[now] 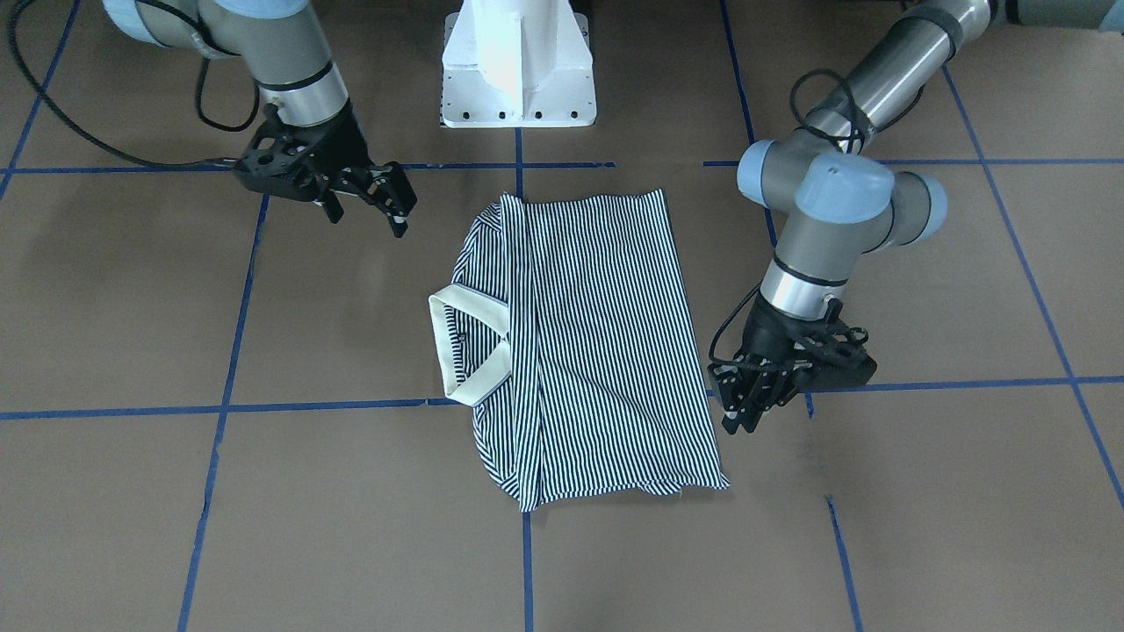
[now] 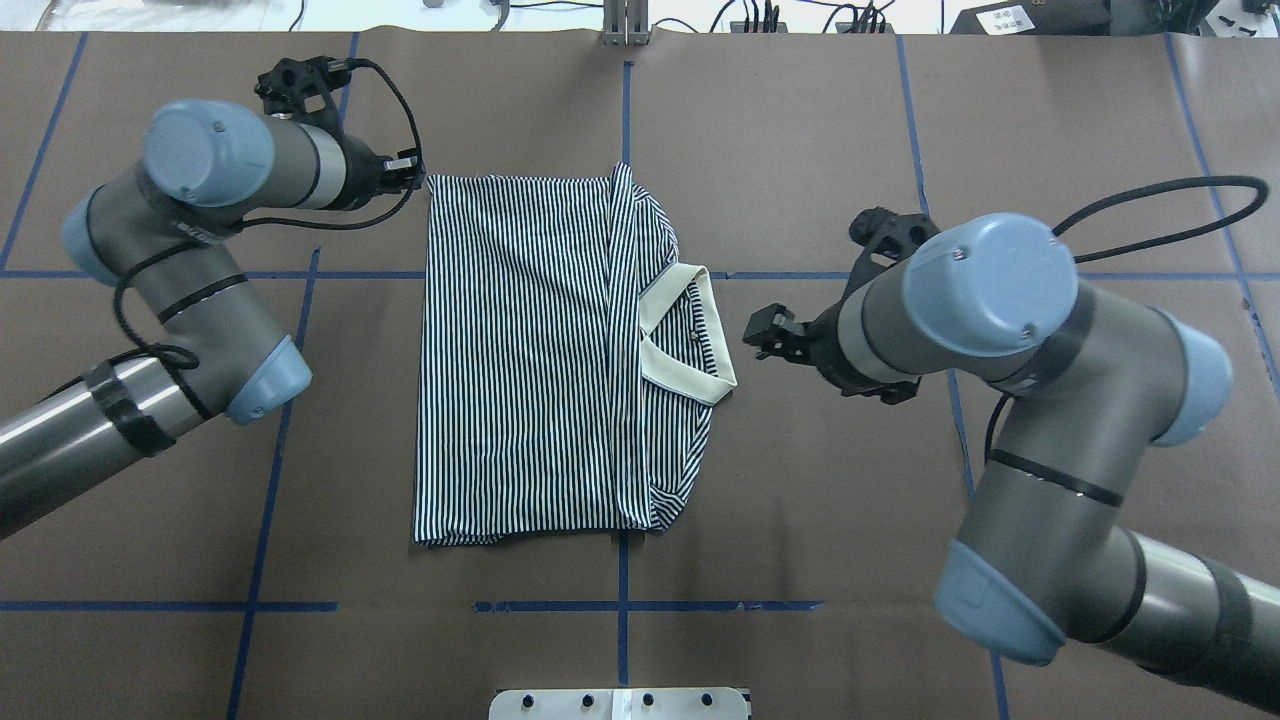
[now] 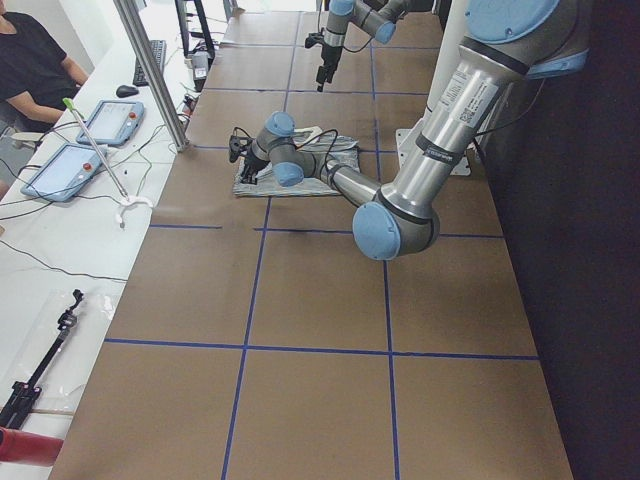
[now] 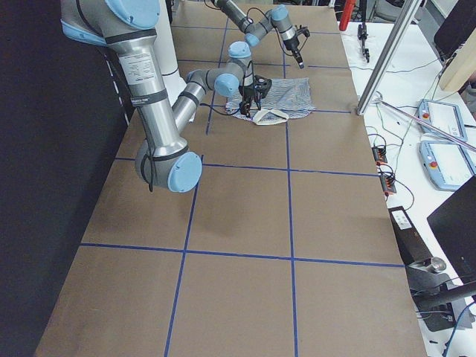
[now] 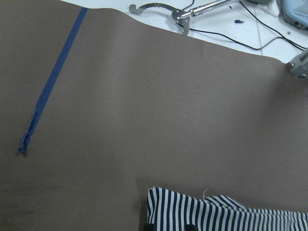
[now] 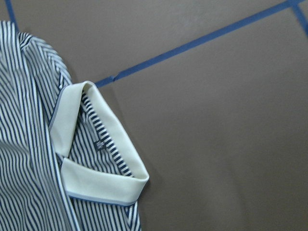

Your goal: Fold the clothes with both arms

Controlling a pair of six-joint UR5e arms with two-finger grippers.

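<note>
The striped polo shirt [image 1: 606, 351] lies flat on the brown table, folded into a rectangle. Its cream collar [image 1: 465, 351] points toward my right arm. It also shows in the overhead view [image 2: 520, 370]. My left gripper [image 1: 745, 420] hovers just off the shirt's far hem corner [image 5: 226, 214], jaws slightly apart and holding nothing; it also shows in the overhead view [image 2: 405, 172]. My right gripper [image 1: 369, 211] is open and empty, raised off the cloth beside the collar [image 6: 106, 144]. In the overhead view it [image 2: 765, 335] sits just right of the collar [image 2: 690, 340].
The white pedestal base [image 1: 518, 70] stands behind the shirt on my side. Blue tape lines [image 2: 270, 480] grid the table. A metal post [image 3: 150, 70], tablets [image 3: 100, 122] and cables sit along the far edge, where an operator [image 3: 30, 65] is seated.
</note>
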